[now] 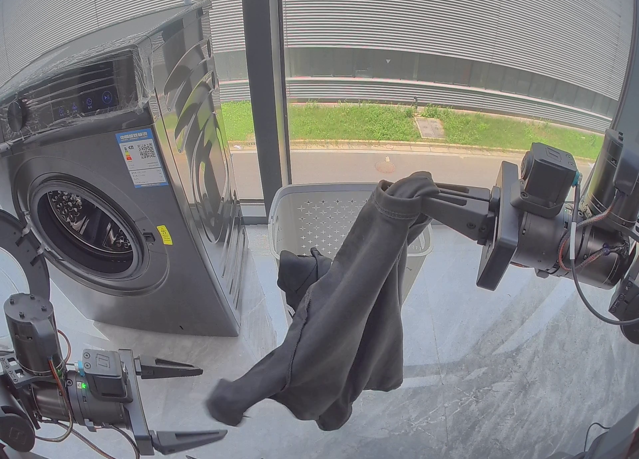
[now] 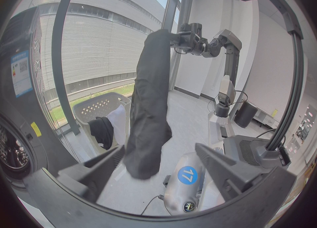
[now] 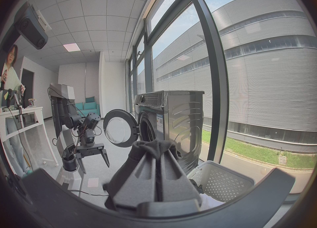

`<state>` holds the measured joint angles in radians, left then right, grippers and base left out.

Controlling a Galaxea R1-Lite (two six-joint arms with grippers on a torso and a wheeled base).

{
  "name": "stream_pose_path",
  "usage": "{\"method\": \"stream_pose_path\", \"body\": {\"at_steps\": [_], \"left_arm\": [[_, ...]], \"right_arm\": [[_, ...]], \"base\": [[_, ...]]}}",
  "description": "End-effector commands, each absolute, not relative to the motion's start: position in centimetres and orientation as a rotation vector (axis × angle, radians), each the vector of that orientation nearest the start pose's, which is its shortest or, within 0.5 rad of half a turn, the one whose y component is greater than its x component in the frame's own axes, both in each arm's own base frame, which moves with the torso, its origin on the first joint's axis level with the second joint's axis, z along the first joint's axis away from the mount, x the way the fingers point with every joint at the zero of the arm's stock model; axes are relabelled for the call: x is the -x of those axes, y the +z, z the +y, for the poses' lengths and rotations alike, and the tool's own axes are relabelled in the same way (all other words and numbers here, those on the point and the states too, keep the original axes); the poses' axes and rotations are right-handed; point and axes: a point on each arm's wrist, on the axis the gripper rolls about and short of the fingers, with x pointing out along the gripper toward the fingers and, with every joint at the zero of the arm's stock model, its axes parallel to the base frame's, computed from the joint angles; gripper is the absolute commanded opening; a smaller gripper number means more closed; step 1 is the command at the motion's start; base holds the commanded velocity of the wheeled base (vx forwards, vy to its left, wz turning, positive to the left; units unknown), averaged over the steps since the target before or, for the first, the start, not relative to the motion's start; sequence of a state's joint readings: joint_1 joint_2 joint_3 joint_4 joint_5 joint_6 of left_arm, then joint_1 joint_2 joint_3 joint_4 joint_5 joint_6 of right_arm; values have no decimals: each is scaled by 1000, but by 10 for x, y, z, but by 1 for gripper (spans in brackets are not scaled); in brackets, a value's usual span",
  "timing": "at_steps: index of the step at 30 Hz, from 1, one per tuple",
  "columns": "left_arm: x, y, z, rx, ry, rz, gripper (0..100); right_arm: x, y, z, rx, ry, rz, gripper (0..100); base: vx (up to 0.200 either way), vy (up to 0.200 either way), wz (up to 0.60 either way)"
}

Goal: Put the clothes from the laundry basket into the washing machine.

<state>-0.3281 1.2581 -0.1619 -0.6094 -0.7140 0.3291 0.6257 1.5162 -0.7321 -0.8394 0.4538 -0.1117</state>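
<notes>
Right gripper (image 1: pixel 414 204), clamped on the dark garment (image 1: pixel 353 320) mid-frame, should carry it left, trailing end into the washer drum (image 1: pixel 86 227) first.

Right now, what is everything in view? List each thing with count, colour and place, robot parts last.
washing machine: one, silver-grey, on the floor to the robot's left; round door swung open.
laundry basket: one, white, perforated, by the window beside the machine.
dark grey garment: one, hanging in mid-air on the robot's side of the basket.
black garment: one, draped over the basket's near rim.
white cloth: one, inside the basket.
left gripper: one, black, low near the machine, jaws open and empty.
right gripper: one, black, raised, jaws shut on the dark grey garment.
</notes>
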Motion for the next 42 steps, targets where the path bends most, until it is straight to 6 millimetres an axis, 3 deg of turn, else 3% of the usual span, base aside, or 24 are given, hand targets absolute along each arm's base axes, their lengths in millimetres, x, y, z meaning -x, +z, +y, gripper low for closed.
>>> {"method": "stream_pose_path", "body": {"at_steps": [1,8,19,27,38,42], "left_arm": [[-122,110,-57,-186,-1094,367,100],[-126,111,-58,-182,-1100,362,100],[-150,153,-75,-211,-1179,170,100],[-163,155,-91,-219,-1249,140,100],[-207,165,-110,-249,-1230,10,100],[-205,168,-114,-251,-1246,-15,100]], "right_arm": [[-205,240,162,94,1080,-141,0],[-200,244,161,91,1088,-161,0],[-177,251,174,79,1192,-197,0],[-161,254,185,63,1268,-208,0],[-148,255,194,51,1333,-210,0],[-148,254,195,51,1333,-209,0]], "base": [[0,0,0],[0,0,0],[0,0,0],[0,0,0],[0,0,0],[0,0,0]]}}
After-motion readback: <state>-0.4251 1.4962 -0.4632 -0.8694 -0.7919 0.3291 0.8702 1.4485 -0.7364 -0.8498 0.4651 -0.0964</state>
